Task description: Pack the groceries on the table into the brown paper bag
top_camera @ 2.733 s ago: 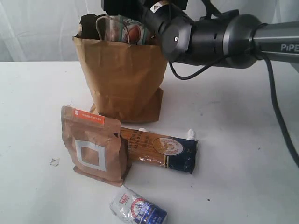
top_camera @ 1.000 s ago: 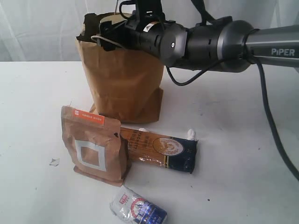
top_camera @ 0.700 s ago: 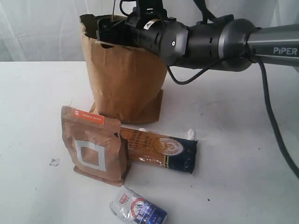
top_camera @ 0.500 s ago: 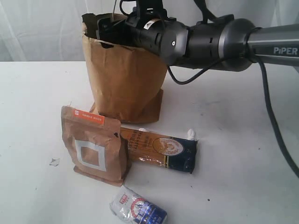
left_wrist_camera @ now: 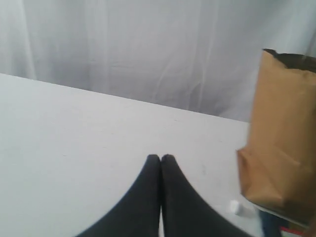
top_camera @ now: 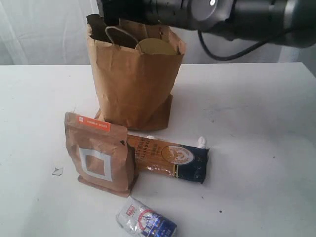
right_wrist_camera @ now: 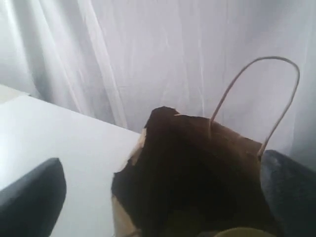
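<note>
The brown paper bag stands upright at the back of the table. A gold-lidded jar rests inside it, its lid showing at the mouth. My right arm hangs over the bag. In the right wrist view the right gripper is open, fingers wide on either side of the bag's dark mouth. In front of the bag are the brown pouch standing up, the spaghetti pack lying flat and the small white-blue packet. My left gripper is shut and empty over bare table, with the bag off to one side.
A white curtain hangs behind the table. A small white scrap lies left of the pouch and a white bit by the spaghetti pack's far end. One bag handle loops up close to my right finger.
My right arm has shifted sideways over the bag's mouth. The jar it carried now sits inside the bag, gold lid showing. The bag stands straighter.
</note>
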Controlling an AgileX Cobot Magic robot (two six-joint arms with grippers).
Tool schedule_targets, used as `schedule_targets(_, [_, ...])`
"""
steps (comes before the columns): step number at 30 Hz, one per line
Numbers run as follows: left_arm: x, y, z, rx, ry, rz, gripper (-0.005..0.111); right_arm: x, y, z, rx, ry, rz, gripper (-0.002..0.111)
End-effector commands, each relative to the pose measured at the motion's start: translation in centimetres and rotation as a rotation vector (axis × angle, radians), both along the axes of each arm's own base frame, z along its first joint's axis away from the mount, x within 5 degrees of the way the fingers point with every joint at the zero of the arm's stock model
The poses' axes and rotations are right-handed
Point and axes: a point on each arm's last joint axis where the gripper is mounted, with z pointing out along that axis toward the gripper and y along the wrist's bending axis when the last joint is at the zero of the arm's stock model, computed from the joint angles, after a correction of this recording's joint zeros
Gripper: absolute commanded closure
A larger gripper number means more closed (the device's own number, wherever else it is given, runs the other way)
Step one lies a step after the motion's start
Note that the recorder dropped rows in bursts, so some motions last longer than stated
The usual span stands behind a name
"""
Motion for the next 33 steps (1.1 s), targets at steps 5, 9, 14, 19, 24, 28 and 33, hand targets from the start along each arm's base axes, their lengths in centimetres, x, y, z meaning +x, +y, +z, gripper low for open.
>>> schedule_targets(5, [-0.5,2.6,1.1,0.026,-0.059,0.284,0.107,-4.7,-2.2,2.2,-0.285,0.152,0.186,0.008])
schedule_targets(9, [-0.5,2.4,2.8,0.013,-0.105,0.265,0.107,-5.8,-3.0,1.6,-0.419,0.239,0.231,0.008])
schedule_targets(14, [-1.0,2.3,6.4,-0.012,-0.21,0.254,0.107,-6.5,-3.3,0.9,-0.474,0.327,0.268,0.008])
schedule_targets(19, [-1.7,0.9,10.4,0.039,-0.314,0.087,0.107,-7.5,-3.2,0.2,-0.537,0.406,0.321,0.008])
schedule_targets(24, [-2.7,-2.0,12.7,0.184,-0.384,-0.231,0.107,-10.2,-2.5,-0.8,-0.781,0.418,0.574,0.008])
schedule_targets(28, [-2.5,-2.2,12.1,0.22,-0.37,-0.25,0.107,-11.4,-1.5,-0.9,-0.801,0.427,0.625,0.008])
schedule_targets(33, [-1.1,-1.2,8.3,0.197,-0.25,-0.129,0.107,-11.3,-0.1,-2.0,-0.801,0.408,0.64,0.008])
